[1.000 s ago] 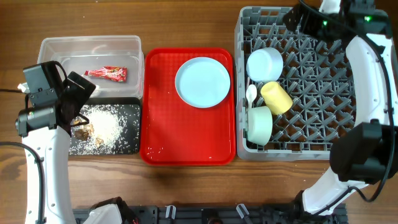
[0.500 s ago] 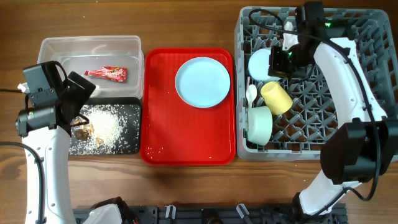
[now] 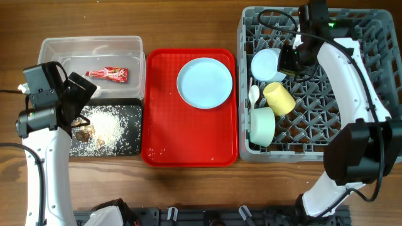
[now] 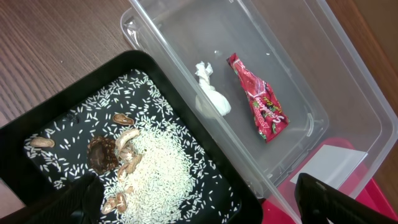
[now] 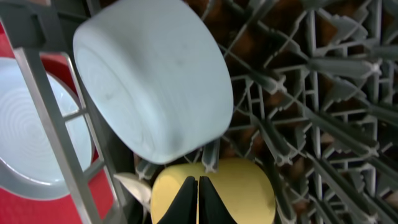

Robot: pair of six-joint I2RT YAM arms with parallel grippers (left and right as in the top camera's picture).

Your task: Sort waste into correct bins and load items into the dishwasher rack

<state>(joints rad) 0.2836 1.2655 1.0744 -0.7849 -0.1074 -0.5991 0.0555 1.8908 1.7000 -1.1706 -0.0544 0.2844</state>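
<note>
The red wrapper (image 3: 108, 74) (image 4: 261, 106) and a white scrap (image 4: 210, 96) lie in the clear tub (image 3: 91, 45). Rice (image 3: 108, 129) (image 4: 163, 163) with brown bits covers the black tray (image 3: 130, 148). My left gripper (image 3: 80, 100) (image 4: 202, 210) hangs open over that tray, holding nothing. A light-blue plate (image 3: 205, 82) rests on the red tray. In the grey rack (image 3: 377, 141) are the light-blue bowl (image 3: 265, 63) (image 5: 155, 81), yellow cup (image 3: 279, 98) (image 5: 230, 186), mint-green bowl (image 3: 262, 124) and white spoon (image 3: 254, 94). My right gripper (image 3: 289, 60) (image 5: 199, 190) is shut and empty beside the blue bowl, above the cup.
The flat red tray (image 3: 188, 144) sits between the bins and the rack. Upright grey pegs (image 5: 311, 124) fill the rack around the dishes. Bare wooden table (image 3: 188, 25) lies beyond and in front.
My right arm has swung from the rack's far corner to the light-blue bowl, and its jaws have shut. The left arm and all dishes stay put.
</note>
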